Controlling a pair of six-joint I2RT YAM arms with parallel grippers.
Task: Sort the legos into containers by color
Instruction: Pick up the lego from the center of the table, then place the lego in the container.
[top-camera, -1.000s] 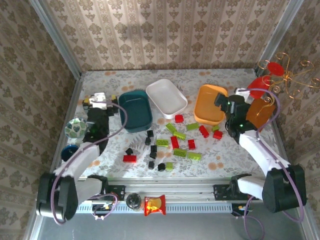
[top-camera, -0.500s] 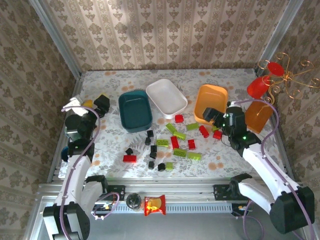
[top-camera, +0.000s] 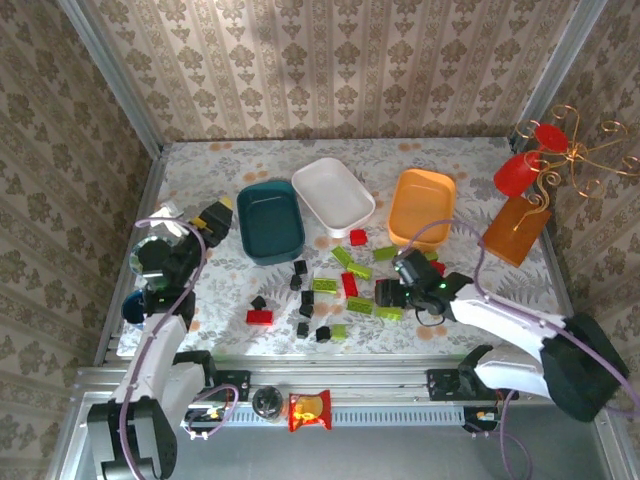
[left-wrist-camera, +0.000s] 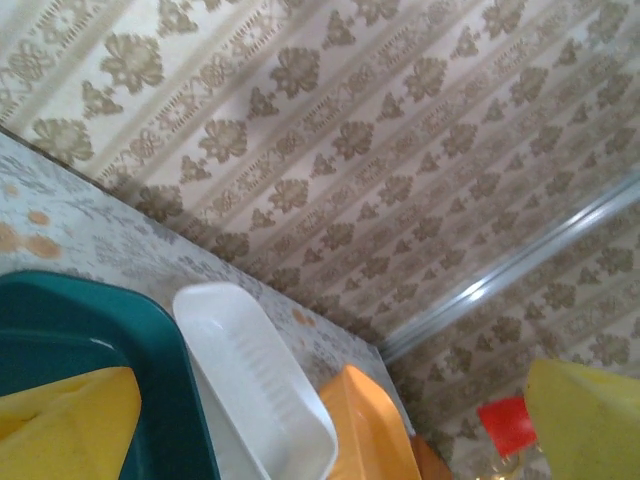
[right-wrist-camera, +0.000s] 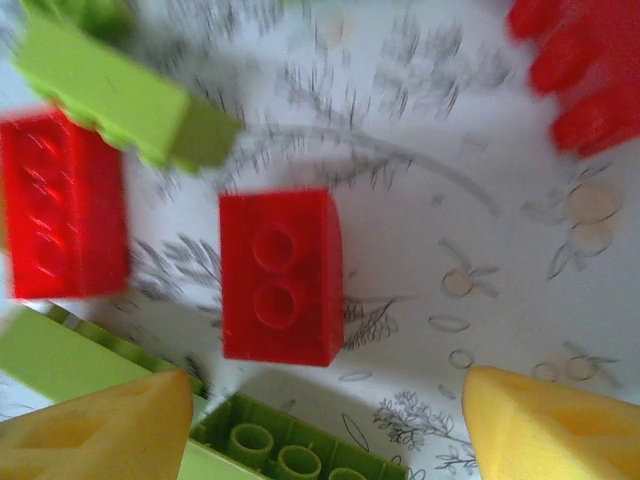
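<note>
Flowery table (top-camera: 450, 165): right gripper (right-wrist-camera: 320, 420) came from orange tub (top-camera: 420, 205) to red lego (right-wrist-camera: 280, 275) at its seven o'clock, jaws apart, ready to grab; left gripper (top-camera: 213, 214) wide open.

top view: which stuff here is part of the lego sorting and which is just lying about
Part of the job: legos in red, lime green and black; dark teal tub; white tub; orange tub.
Just lying about: amber translucent box; snack packet; patterned bowl.

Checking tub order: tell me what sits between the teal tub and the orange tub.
The white tub lies between the teal tub and the orange tub, plain in the top view.
</note>
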